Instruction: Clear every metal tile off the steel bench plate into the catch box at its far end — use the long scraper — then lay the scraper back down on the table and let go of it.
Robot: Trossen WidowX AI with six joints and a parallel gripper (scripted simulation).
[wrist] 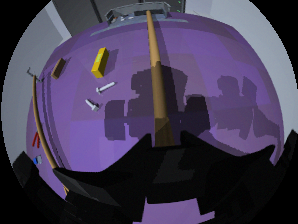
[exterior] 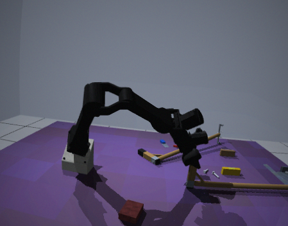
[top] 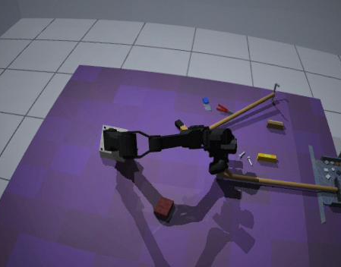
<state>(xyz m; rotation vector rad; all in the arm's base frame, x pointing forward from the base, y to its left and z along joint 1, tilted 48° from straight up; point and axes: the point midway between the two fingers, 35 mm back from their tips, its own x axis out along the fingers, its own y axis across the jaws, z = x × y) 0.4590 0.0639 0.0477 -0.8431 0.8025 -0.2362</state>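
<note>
My gripper (top: 220,169) (exterior: 192,163) (wrist: 166,136) is shut on the upright wooden grip of the long scraper (top: 296,183) (exterior: 260,186) (wrist: 154,55). The handle runs low over the table to the right, and its dark blade (top: 339,189) is over the steel bench plate (top: 319,190) (exterior: 277,173). Several small metal tiles (top: 326,170) lie on the plate on the left side of the blade as the wrist view shows it; one looks dark and one orange. The blade's contact with the plate cannot be told. The catch box is cut off or unclear at the right edge in the top view.
A long hooked tool (top: 243,111) (exterior: 168,155) (wrist: 38,120) lies at the back. A yellow block (top: 266,158) (exterior: 231,171) (wrist: 100,62), a brown block (top: 275,124) and two bolts (top: 249,161) lie between the tools. Red-handled pliers (top: 222,108), a blue-handled tool (top: 206,101) and a red block (top: 164,207) lie farther off.
</note>
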